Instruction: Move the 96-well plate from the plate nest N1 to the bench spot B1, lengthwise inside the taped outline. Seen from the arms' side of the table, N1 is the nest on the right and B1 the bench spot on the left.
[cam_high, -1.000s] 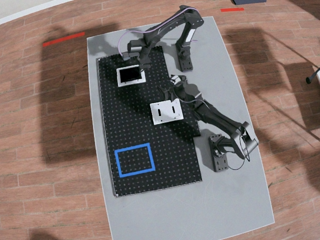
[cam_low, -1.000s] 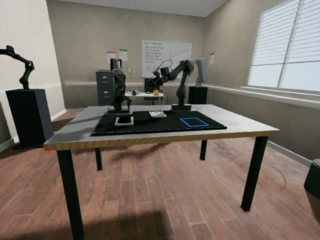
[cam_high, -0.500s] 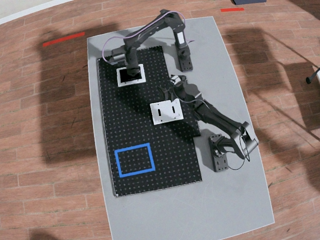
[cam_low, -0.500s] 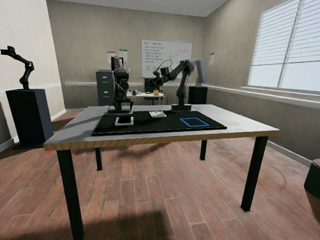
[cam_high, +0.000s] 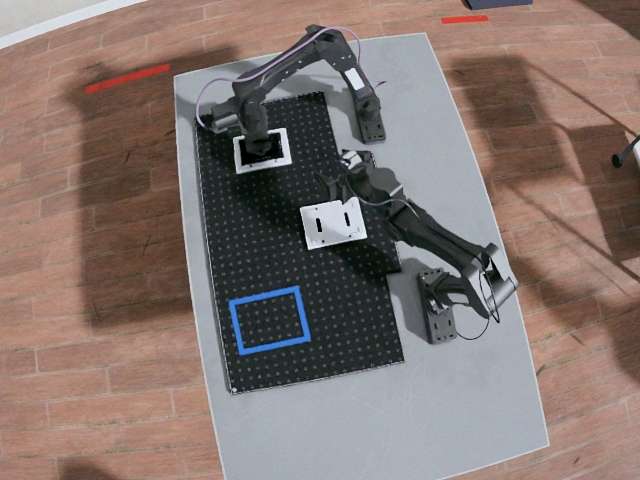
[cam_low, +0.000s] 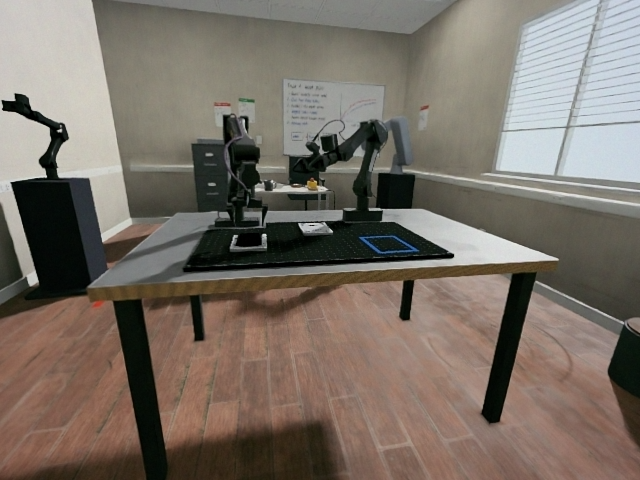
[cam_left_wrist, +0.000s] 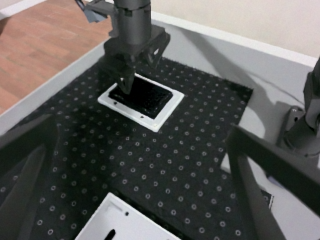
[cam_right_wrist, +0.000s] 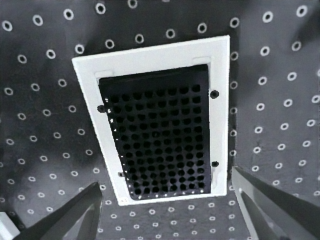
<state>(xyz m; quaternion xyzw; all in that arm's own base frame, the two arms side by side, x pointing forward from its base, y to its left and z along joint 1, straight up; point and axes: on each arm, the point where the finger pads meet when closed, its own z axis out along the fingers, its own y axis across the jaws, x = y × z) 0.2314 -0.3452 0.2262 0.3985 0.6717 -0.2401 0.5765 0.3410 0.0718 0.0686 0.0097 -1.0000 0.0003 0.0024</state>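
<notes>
The black 96-well plate (cam_high: 277, 147) (cam_low: 249, 239) (cam_left_wrist: 145, 98) (cam_right_wrist: 160, 140) sits in the white nest N1 (cam_high: 263, 166) (cam_low: 248, 249) (cam_left_wrist: 170, 107) (cam_right_wrist: 220, 125). In the right wrist view it lies ahead of the fingertips, slightly turned in the picture. My right gripper (cam_low: 249, 214) (cam_left_wrist: 140, 79) (cam_right_wrist: 164, 180) is open and empty above N1; the top view hides its fingertips. My left gripper (cam_high: 330, 164) (cam_left_wrist: 147, 129) is open and empty, raised near the middle nest. The blue taped outline B1 (cam_high: 269, 293) (cam_low: 400, 251) has nothing inside it.
An empty white nest (cam_high: 333, 232) (cam_low: 315, 232) (cam_left_wrist: 130, 225) lies between N1 and B1, on the dotted black mat (cam_high: 356, 330). The left arm reaches over the mat beside it. The right arm stands at the far end of the grey table (cam_high: 387, 439).
</notes>
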